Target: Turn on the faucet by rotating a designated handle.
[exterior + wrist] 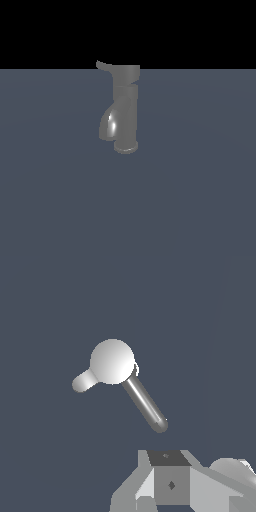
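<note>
Flat slate-grey floor (200,200) bearing one faucet (125,112) upright at centre, handle (103,64) projecting toward nine o'clock for leverage; gripper (170,483) overhead, not touching, finger state indeterminable.

Glossy grey metal on the upright cylindrical faucet (126,107), with a bright white highlight on its curved spout (109,125) and a thin grey lever handle (103,65) at the cap. Flat, unpatterned slate blue-grey on the floor surface (200,175) around the faucet, plain black above it. Pale grey with a dark square panel on the blocky gripper (170,481).
</note>
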`<state>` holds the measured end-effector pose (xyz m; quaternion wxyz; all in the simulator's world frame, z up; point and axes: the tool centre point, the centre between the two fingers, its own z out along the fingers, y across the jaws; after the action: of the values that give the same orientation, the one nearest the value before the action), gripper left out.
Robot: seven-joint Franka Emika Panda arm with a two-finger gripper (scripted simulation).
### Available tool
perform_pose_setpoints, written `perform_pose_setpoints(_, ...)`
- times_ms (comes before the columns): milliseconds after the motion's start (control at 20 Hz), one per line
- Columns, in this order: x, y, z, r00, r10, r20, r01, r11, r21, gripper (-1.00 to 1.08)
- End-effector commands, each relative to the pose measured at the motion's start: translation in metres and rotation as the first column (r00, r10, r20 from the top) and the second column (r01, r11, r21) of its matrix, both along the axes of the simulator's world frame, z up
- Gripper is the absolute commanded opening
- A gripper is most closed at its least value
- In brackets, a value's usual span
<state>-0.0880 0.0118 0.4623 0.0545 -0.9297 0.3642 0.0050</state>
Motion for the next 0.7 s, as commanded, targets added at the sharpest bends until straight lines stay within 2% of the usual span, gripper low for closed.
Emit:
perform_pose_setpoints(0,0.013,0.003,-0.008,0.998,-0.064,-0.011,0.064,0.998,0.003,-1.0)
perform_pose_setpoints(300,0.043,0.011,-0.03,0.976,-0.215,-0.037,0.215,0.977,0.001,-1.0)
perform_pose_setpoints(650,0.076,0.021,-0.058,0.922,-0.384,-0.059,0.383,0.923,-0.016,-1.0)
